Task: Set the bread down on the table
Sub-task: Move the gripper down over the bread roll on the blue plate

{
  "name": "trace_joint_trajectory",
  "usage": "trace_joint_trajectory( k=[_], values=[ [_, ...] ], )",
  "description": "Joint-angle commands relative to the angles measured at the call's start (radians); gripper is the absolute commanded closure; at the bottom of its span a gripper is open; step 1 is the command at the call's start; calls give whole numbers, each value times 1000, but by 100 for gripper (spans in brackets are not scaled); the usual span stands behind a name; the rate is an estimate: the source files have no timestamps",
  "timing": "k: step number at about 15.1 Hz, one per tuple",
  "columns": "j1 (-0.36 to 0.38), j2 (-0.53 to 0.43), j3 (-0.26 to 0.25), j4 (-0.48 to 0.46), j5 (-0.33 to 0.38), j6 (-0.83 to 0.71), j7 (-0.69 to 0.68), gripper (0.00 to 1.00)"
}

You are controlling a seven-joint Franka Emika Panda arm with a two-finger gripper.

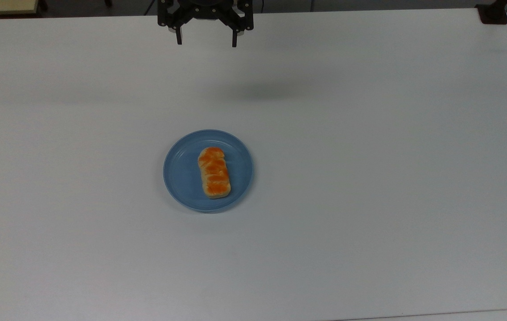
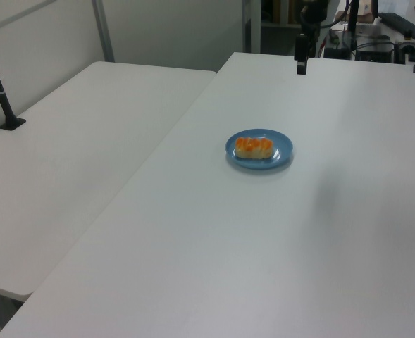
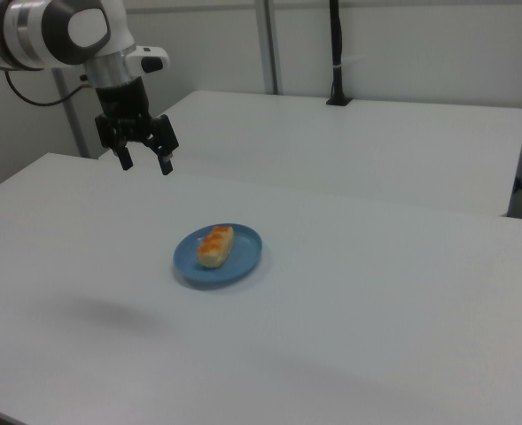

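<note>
1. On the blue plate [image 1: 182,178], roughly at its centre: the bread [image 1: 213,172], lying flat with its long axis running toward and away from the plate's far rim in the top view, not yet on the table [image 1: 369,200].
2. Well beyond the plate's far rim and high above the tabletop: the gripper [image 1: 206,41], fingers spread wide apart, holding nothing.
3. Step in hand, judged from this layout: approach and grasp.
4. Best done by coming straight down over the plate's centre, fingers bracketing the loaf across its short width, closing on the pale sides rather than the top.
5. Gentle squeeze advised; probably soft, easily dented or squirted out under a hard pinch.
6. Fingertips kept just clear of the plate floor and raised rim, to avoid dragging the plate along.
7. Lift clear of the rim, then set down on bare surface beside the plate.
8. Bread: small oblong, beige flanks, glossy orange segmented crown.
9. Plate: round, smooth, shallow lip, likely slick.
10. Table: broad, matte white, flat.
</note>
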Motion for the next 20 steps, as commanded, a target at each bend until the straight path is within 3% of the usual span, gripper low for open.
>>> trace_joint_trajectory(
  k=[1,10,15,20],
  values=[
    [4,-17,-10,-15,22,-36,-5,0],
    [-16,9,-10,1,23,-6,-66,0],
    [-50,121,-10,27,28,112,-126,0],
    [-53,293,-12,28,2,279,-157,0]
  ],
)
